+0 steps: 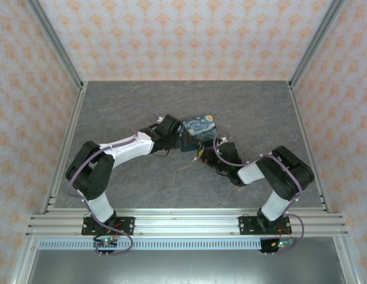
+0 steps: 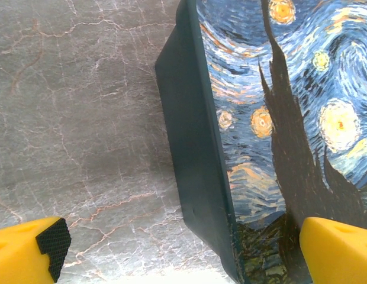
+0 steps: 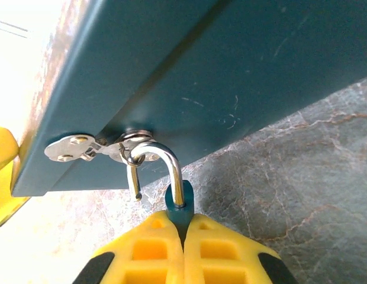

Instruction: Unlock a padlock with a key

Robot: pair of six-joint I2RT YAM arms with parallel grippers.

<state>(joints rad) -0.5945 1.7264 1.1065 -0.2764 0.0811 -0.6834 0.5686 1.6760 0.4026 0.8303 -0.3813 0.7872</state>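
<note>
The starry-night block (image 1: 198, 129) is a dark-blue box (image 2: 278, 118) with a metal hasp (image 3: 77, 148) on its side (image 3: 219, 71). The padlock (image 3: 183, 208) is a small teal body with a silver shackle (image 3: 163, 155) hooked through the hasp ring. The shackle's short leg hangs free of the body. My right gripper (image 3: 182, 223) is shut on the teal body, just below the box (image 1: 206, 155). My left gripper (image 2: 183, 254) stands open astride the box's near corner (image 1: 182, 137), with one yellow finger (image 2: 29, 251) over the table and the other over the painted top. The key is visible from above.
The grey marbled table (image 1: 142, 100) is ringed by patterned walls (image 1: 29, 89) and aluminium posts (image 1: 53, 41). A metal rail (image 1: 183, 222) with both arm bases runs along the near edge. Open tabletop lies behind and to the left of the box.
</note>
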